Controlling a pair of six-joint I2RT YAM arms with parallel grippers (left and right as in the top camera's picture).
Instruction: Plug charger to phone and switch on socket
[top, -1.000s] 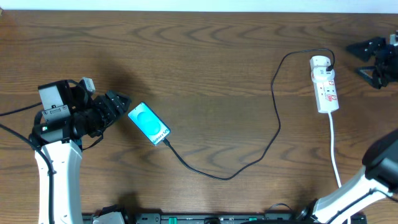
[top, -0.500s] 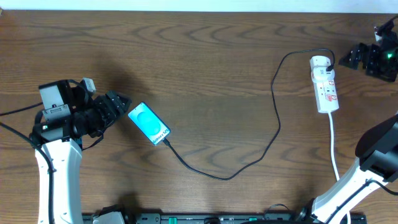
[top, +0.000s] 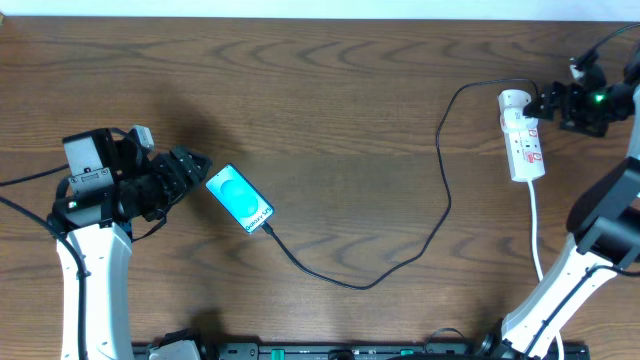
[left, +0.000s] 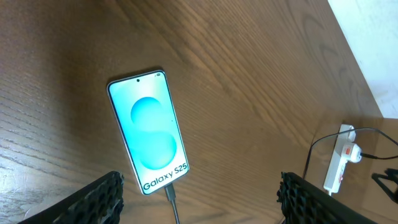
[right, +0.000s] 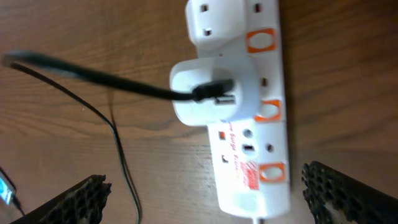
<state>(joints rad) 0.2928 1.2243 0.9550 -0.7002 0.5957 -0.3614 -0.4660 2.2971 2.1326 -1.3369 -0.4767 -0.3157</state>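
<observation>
The socket (top: 522, 140) is met just beside the right tool (top: 550, 102), on the side towards the left edge of the surface (top: 330, 90). The tool's two fingers are spread wide in the wrist view, with nothing held between them. The socket is placed near the far right corner. Its long axis runs from the far edge towards the near edge, with the white plug (right: 211, 93) at the far end. The red switch marks (right: 267, 109) are lined up along the side nearest the tool, so a short reach sideways is judged to be what the switching calls for.

From the plug, the charger (top: 400, 260) is led in a long loop to the phone (top: 240, 197), well apart towards the left edge. Its tip is seen meeting the phone's near end; whether it is fully seated cannot be told. The left tool (top: 188, 165) is held open and empty just beside the phone. The right arm is clearly the nearer one to the socket.
</observation>
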